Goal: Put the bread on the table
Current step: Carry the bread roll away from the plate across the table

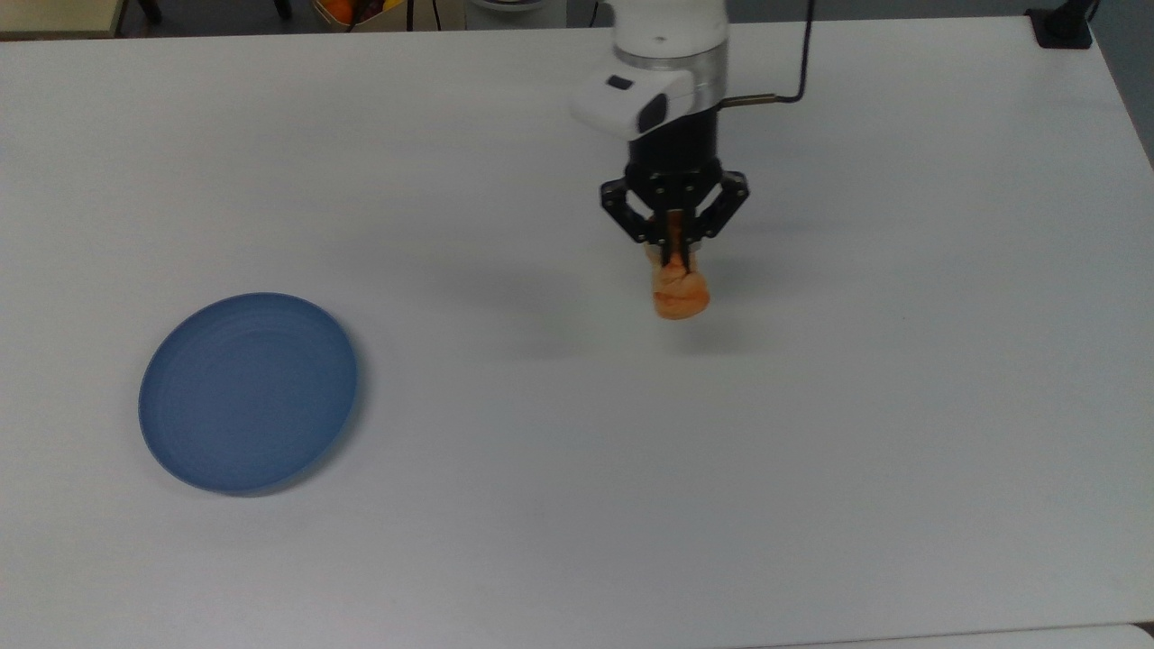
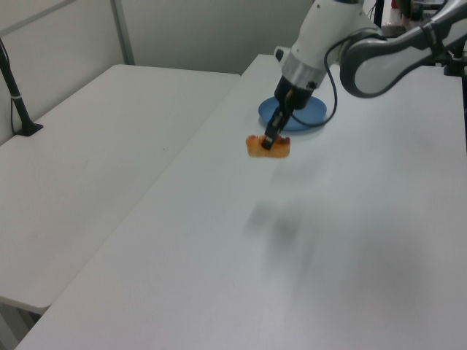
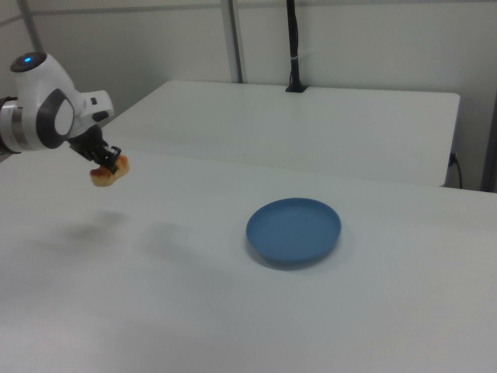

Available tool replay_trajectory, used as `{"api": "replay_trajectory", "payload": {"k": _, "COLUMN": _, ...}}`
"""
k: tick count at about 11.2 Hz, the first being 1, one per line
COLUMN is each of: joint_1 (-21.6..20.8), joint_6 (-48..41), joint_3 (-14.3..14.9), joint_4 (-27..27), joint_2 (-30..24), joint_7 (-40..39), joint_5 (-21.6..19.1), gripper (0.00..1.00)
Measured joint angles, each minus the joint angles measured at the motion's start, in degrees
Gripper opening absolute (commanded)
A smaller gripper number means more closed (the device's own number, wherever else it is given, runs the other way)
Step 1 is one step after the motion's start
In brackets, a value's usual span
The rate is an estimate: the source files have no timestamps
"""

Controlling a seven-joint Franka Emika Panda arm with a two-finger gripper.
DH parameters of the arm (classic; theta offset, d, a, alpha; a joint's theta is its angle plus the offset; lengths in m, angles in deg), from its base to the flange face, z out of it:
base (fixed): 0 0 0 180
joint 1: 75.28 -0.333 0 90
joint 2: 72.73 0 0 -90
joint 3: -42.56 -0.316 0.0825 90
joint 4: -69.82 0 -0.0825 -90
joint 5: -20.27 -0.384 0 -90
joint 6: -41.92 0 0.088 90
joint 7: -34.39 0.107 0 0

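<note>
The golden-orange bread [image 1: 679, 290] [image 2: 267, 147] [image 3: 107, 172] hangs in the air above the white table [image 1: 811, 451], its shadow on the tabletop below it. My gripper [image 1: 676, 261] [image 2: 268, 141] [image 3: 106, 165] points down and is shut on the roll's upper part. In the top view the bread is right of the table's middle, well away from the blue plate [image 1: 248, 390] [image 2: 293, 115] [image 3: 294, 230], which holds nothing.
A black post base [image 1: 1062, 27] sits at the table's far right corner in the top view. A second white table [image 2: 95, 153] [image 3: 311, 124] adjoins this one, with a black pole [image 2: 16, 95] [image 3: 293, 47] on it.
</note>
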Motion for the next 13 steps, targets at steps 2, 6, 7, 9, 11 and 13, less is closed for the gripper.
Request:
{"api": "replay_trajectory", "payload": {"k": 2, "joint_1": -2.5, "joint_6": -2.6, "joint_3": -0.1, "joint_4": 0.4, "joint_2": -0.1, "joint_7": 1.4, "joint_5": 0.1, "gripper": 0.14}}
{"api": "replay_trajectory", "payload": {"k": 6, "joint_1": -5.1, "joint_6": -13.2, "joint_3": -1.2, "joint_4": 0.5, "joint_2": -2.2, "joint_7": 4.3, "joint_5": 0.1, "gripper": 0.14}}
{"api": "replay_trajectory", "payload": {"k": 7, "joint_1": -5.9, "joint_6": -16.2, "joint_3": -1.9, "joint_4": 0.6, "joint_2": -2.5, "joint_7": 5.3, "joint_5": 0.1, "gripper": 0.14}}
{"api": "replay_trajectory", "payload": {"k": 9, "joint_1": -6.7, "joint_6": -18.7, "joint_3": -4.4, "joint_4": 1.9, "joint_2": -2.7, "joint_7": 9.6, "joint_5": 0.1, "gripper": 0.14}}
{"api": "replay_trajectory", "payload": {"k": 11, "joint_1": -7.1, "joint_6": -18.7, "joint_3": -7.3, "joint_4": 4.7, "joint_2": -2.7, "joint_7": 14.6, "joint_5": 0.1, "gripper": 0.13}}
{"api": "replay_trajectory", "payload": {"k": 13, "joint_1": -8.6, "joint_6": -18.7, "joint_3": -8.2, "joint_4": 6.6, "joint_2": -2.7, "joint_7": 18.0, "joint_5": 0.1, "gripper": 0.14}}
